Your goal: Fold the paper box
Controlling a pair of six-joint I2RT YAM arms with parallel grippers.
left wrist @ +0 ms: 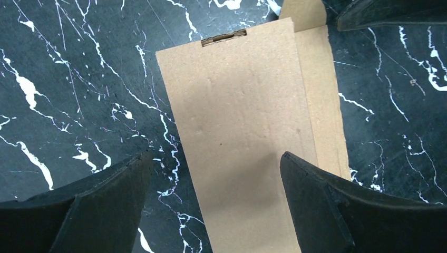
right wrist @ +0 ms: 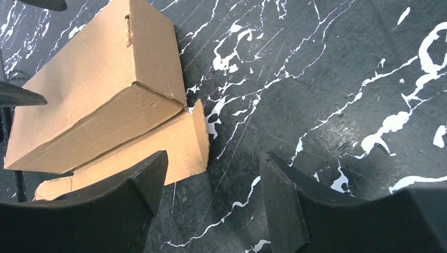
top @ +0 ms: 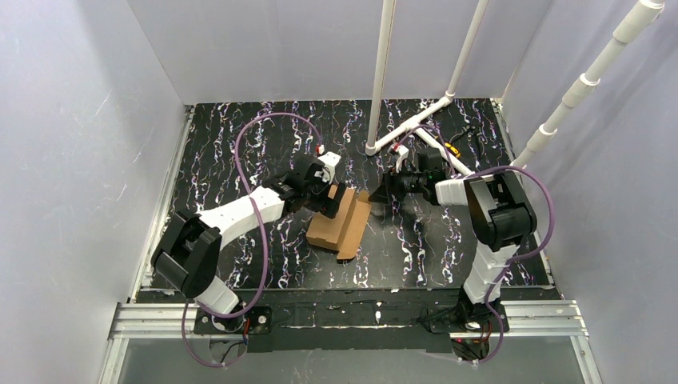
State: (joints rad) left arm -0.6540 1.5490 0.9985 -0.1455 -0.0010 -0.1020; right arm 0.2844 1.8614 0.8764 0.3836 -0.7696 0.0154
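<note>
Two arms reach toward the middle of your black marbled tabletop (top: 240,160), where the paper box (top: 336,228) lies between them, partly folded into a flat brown carton. Your left fingers (left wrist: 84,211) stand apart above the box's broad top panel and grip nothing. Your right fingers (right wrist: 295,211) are spread too, with bare tabletop between them, just beside the box's end, where one loose flap sticks out along its base. White plastic pipes (top: 382,72) rise at the far side.

Black marbled table (top: 416,256), white pipes (top: 382,72)
</note>
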